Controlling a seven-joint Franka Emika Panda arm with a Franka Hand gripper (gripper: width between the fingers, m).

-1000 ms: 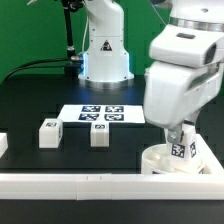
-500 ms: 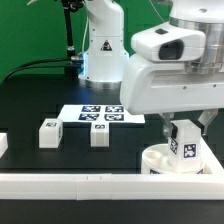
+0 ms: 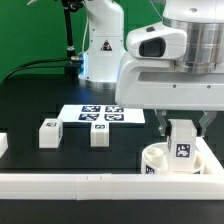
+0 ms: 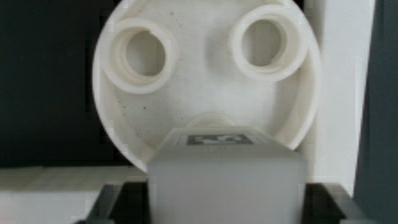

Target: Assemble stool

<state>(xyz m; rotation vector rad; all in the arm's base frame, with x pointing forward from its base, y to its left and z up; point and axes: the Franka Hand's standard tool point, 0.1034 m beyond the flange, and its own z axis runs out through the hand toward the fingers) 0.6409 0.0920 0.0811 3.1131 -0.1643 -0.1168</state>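
The round white seat ring (image 3: 160,160) lies at the exterior view's lower right, against the white front rail. In the wrist view the seat (image 4: 196,85) shows two round sockets. My gripper (image 3: 181,140) is shut on a white stool leg (image 3: 183,148) with a black-and-white tag and holds it upright right over the seat. In the wrist view the leg (image 4: 217,180) fills the space between my dark fingers (image 4: 118,205). Two more tagged legs stand on the black table: one (image 3: 48,133) at the exterior view's left, one (image 3: 98,135) beside it.
The marker board (image 3: 102,115) lies flat mid-table. A long white rail (image 3: 90,183) runs along the front edge. A white corner piece (image 3: 3,145) sits at the exterior view's far left. The robot base (image 3: 104,50) stands behind.
My gripper has turned and now covers more of the scene. The gripper with the leg has stayed in place over the seat.
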